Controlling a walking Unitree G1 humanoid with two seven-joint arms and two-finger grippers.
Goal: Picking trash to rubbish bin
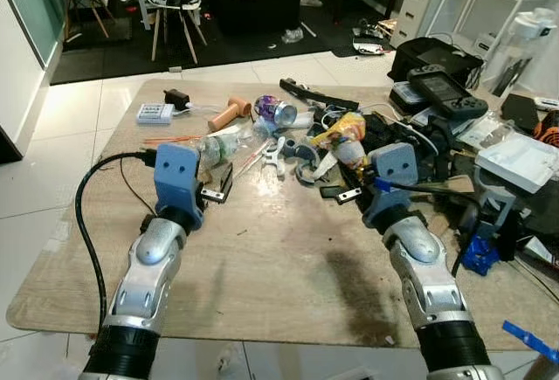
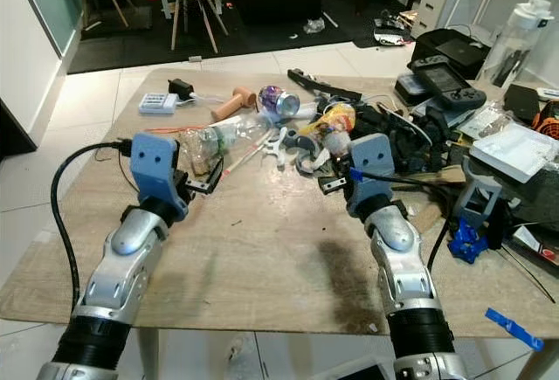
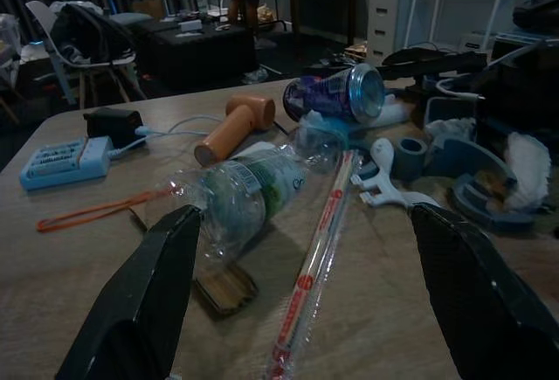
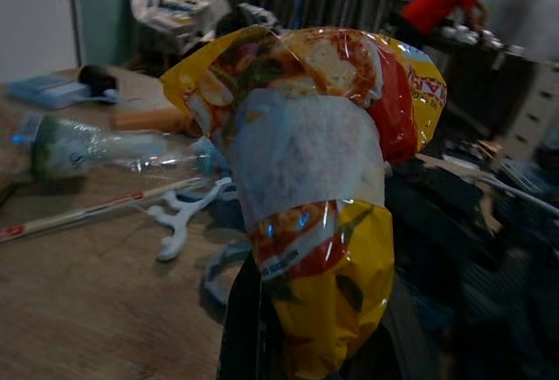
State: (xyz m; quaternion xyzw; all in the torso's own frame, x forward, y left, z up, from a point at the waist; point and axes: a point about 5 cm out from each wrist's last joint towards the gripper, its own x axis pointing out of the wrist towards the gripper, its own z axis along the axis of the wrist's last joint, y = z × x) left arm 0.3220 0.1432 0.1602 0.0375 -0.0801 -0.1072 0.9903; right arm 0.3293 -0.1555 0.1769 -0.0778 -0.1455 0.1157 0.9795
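Looking down from the head camera, you have both arms over the bench (image 1: 262,258), with the trash heaped along its far half and bare wood between the arms. Your left pincer (image 1: 216,193) sits just short of the clear plastic bottle (image 1: 218,146), which lies on its side. Your right pincer (image 1: 348,193) is at the yellow snack wrapper (image 1: 348,128) beside the tangle of black gear.

In the right eye view the crushed purple can (image 2: 278,100) lies beyond the bottle, and the wrapped straw (image 2: 245,154) runs alongside it. No rubbish bin can be made out, so plan a turn away from the bench once you hold something.

From the left wrist, the fingers (image 3: 140,310) stand wide apart and hold nothing, with the bottle just ahead between them. Ease forward and centre on the bottle's body before closing, since it looks likely to roll or crumple; keep the straw out of the bite.

From the right wrist, the pincer is clamped on the wrapper, which stands up crumpled around white paper. Lift straight up so the wrapper clears the black clutter. The near edge and the bare middle give you room to back out; the right side is crowded with cables.
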